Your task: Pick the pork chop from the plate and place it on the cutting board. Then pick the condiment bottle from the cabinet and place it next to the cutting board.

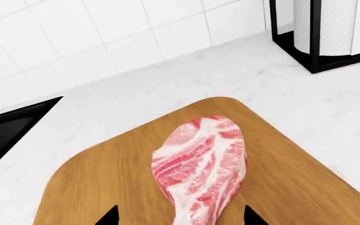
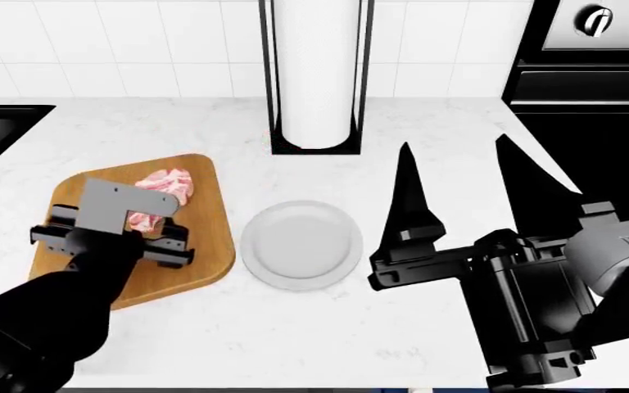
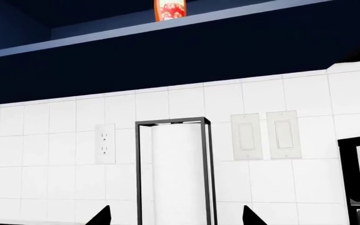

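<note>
White counter [image 2: 424,123] holds the board [image 2: 200,254] at left, chop [image 1: 202,164] lying on it between the left gripper's [image 2: 118,233] spread jaws. Right gripper [image 2: 462,176] gapes wide, right of the plate [image 2: 301,244]. Bottle [image 3: 169,9] sits up in the cabinet.

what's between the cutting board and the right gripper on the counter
In the head view, the plate sits between the cutting board and the right gripper. It is empty; the pork chop already lies on the board.
</note>
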{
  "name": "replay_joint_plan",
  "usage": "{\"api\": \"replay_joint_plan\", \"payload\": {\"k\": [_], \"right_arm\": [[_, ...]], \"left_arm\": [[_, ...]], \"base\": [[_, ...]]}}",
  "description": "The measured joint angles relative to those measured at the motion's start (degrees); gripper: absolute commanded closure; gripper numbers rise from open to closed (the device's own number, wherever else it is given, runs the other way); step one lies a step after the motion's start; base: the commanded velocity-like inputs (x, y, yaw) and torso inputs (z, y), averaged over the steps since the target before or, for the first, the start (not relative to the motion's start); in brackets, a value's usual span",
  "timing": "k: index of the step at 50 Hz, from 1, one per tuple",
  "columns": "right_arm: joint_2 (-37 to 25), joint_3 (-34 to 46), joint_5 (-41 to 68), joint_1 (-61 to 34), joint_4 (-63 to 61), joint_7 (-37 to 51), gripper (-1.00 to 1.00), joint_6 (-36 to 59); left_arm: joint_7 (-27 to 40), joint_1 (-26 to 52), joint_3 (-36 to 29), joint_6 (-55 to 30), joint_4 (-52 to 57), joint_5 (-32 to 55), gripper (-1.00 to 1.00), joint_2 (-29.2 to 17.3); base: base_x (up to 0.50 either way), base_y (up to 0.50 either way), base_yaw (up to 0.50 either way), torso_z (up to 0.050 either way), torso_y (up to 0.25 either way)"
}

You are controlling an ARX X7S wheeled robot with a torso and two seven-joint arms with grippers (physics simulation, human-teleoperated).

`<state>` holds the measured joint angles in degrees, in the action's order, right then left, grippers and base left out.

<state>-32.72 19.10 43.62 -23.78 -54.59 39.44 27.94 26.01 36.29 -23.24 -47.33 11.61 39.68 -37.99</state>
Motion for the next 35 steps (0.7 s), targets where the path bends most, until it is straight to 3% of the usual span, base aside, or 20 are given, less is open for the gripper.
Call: {"api": "replay_joint_plan", "payload": {"k": [15,35], "right_arm": [[-0.22,0.37,0.02,-0.14,0.12,0.22,-1.0,-0.29],[-0.42,1.03,0.59,-1.21,-0.8,1.16,-1.0,0.04]], "left_arm": [[0.54,-0.19,0.9,1.07,1.52,0.15,-1.0,-0.18],[7.13,-0.11,10.36,6.6,9.62,4.12,-1.0,3.15]], "base": [[0.0,0.0,0.0,0.0,0.0],[0.0,0.0,0.0,0.0,0.0]]}}
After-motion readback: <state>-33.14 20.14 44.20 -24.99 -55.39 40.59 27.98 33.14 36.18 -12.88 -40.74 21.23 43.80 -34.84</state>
